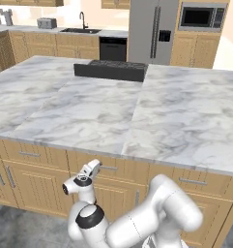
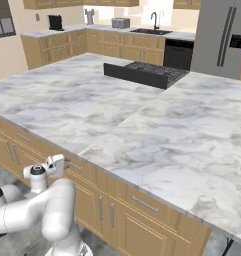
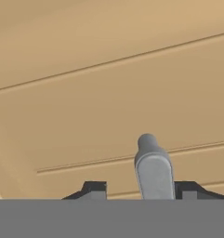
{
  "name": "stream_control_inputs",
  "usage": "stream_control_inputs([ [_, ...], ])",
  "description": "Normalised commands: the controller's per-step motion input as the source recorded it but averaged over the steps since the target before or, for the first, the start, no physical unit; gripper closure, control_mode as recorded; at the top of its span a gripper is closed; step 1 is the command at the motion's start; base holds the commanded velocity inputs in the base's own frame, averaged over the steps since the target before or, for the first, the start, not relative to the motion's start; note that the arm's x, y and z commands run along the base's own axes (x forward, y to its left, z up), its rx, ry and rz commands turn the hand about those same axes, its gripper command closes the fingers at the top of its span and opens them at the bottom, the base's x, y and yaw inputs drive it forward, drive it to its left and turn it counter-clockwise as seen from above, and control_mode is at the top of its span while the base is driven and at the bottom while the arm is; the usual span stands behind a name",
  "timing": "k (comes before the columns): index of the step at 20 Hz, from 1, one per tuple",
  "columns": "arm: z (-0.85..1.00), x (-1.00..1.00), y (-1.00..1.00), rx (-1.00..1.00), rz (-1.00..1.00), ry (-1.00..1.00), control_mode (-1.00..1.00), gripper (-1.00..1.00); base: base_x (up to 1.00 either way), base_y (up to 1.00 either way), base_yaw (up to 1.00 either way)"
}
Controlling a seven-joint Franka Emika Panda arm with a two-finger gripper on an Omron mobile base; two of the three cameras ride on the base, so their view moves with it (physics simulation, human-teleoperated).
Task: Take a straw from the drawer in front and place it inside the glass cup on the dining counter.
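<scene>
The silver bar handle (image 3: 153, 169) sits nearest, between the two dark fingers (image 3: 95, 188), which stand apart on either side of it with gaps showing; whether they touch it cannot be told. The handle belongs to the closed drawer (image 1: 119, 169), just under the marble tabletop (image 1: 137, 116) edge, where the gripper (image 1: 94, 167) reaches.
</scene>
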Motion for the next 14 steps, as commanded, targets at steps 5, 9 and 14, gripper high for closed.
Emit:
stream_control_inputs([
  [5, -0.81, -0.41, 0.26, -0.01, 0.00, 0.00, -1.00, 1.00, 0.00, 0.00, 0.00],
  [9, -0.84, -0.65, 0.36, 0.00, 0.00, 0.00, -1.00, 1.00, 0.00, 0.00, 0.00],
  [14, -0.80, -0.76, 0.40, 0.00, 0.00, 0.00, -1.00, 1.00, 0.00, 0.00, 0.00],
])
